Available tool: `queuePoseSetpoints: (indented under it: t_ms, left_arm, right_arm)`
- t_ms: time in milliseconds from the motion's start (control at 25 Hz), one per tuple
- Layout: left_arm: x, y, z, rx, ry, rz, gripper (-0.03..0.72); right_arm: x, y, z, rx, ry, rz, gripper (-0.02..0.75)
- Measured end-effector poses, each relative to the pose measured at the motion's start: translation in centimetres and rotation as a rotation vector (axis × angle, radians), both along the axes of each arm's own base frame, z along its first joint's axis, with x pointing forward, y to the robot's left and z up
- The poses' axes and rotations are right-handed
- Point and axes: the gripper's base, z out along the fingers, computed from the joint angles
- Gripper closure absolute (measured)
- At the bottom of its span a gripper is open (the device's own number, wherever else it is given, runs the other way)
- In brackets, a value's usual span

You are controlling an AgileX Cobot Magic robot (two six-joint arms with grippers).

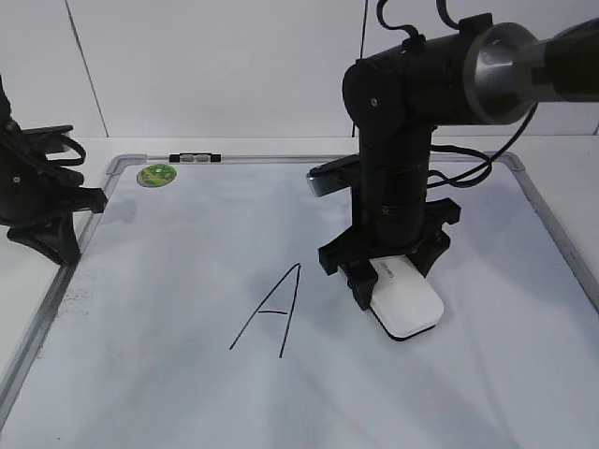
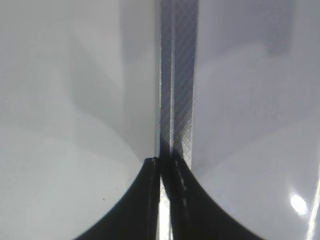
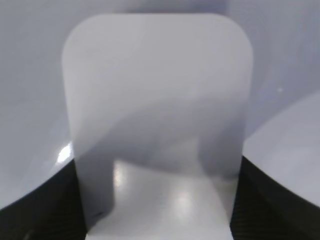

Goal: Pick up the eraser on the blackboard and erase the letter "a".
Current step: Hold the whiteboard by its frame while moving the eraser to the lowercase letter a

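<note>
In the exterior view the eraser point(image 1: 406, 305) lies flat on the blackboard point(image 1: 168, 374), just right of the capital "A" point(image 1: 270, 312), with the right end effector point(image 1: 391, 271) set down over its far end; the arm stands nearly upright above it, wrist pointing straight down, which looks like the stance for pressing felt to board. No small "a" shows here; the eraser or arm may cover it. The left end effector point(image 1: 51, 234) sits off the board's left edge, out of the way. The left wrist view shows its fingers point(image 2: 150, 200) clenched together, grasping nothing, above the board's frame point(image 2: 177, 100). The right wrist view shows the eraser point(image 3: 157, 100) between the two dark fingers point(image 3: 40, 210), which hug its sides, apparently grasping it.
</note>
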Motion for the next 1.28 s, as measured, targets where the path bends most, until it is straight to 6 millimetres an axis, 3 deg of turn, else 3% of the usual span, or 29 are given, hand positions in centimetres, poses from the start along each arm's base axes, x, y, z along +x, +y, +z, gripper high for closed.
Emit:
queuePoseSetpoints:
  t_ms: [800,1280]
  left_arm:
    - [0.0,0.0,0.0,0.0,0.001,0.0,0.673]
    - [0.0,0.0,0.0,0.0,0.001,0.0,0.672]
  right_arm:
    - [0.1,0.0,-0.7,-0.017,0.01,0.004,0.176]
    - [1.8,-3.1,-0.7,0.0,0.013,-0.091,0.176]
